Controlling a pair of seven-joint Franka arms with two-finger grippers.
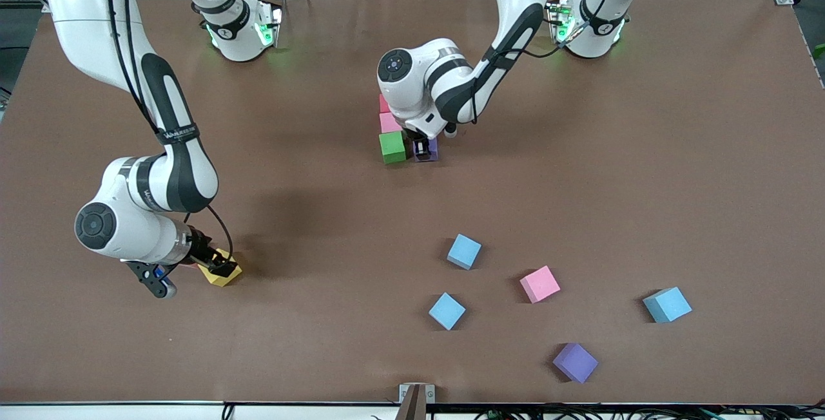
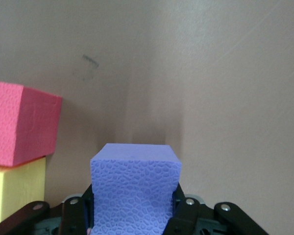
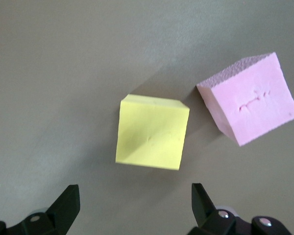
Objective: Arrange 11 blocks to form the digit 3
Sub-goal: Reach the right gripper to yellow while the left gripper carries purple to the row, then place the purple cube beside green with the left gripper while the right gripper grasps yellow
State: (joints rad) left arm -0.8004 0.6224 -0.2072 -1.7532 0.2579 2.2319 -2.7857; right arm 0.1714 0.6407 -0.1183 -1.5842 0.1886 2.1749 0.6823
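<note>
The digit 3 cluster stands mid-table under the left arm: a red block (image 1: 384,103), a pink block (image 1: 389,122) and a green block (image 1: 392,147) in a row. My left gripper (image 1: 422,148) is shut on a purple block (image 2: 134,186), low beside the green one. The left wrist view shows a red block (image 2: 19,122) and a yellow block (image 2: 12,191) close beside it. My right gripper (image 3: 134,205) hangs open just over a loose yellow block (image 3: 152,132) near the right arm's end; a pink block (image 3: 250,98) lies beside that one.
Loose blocks lie nearer to the front camera: three light blue ones (image 1: 464,251), (image 1: 446,310), (image 1: 667,304), a pink one (image 1: 539,283) and a purple one (image 1: 575,362). A small metal bracket (image 1: 416,394) sits at the table's front edge.
</note>
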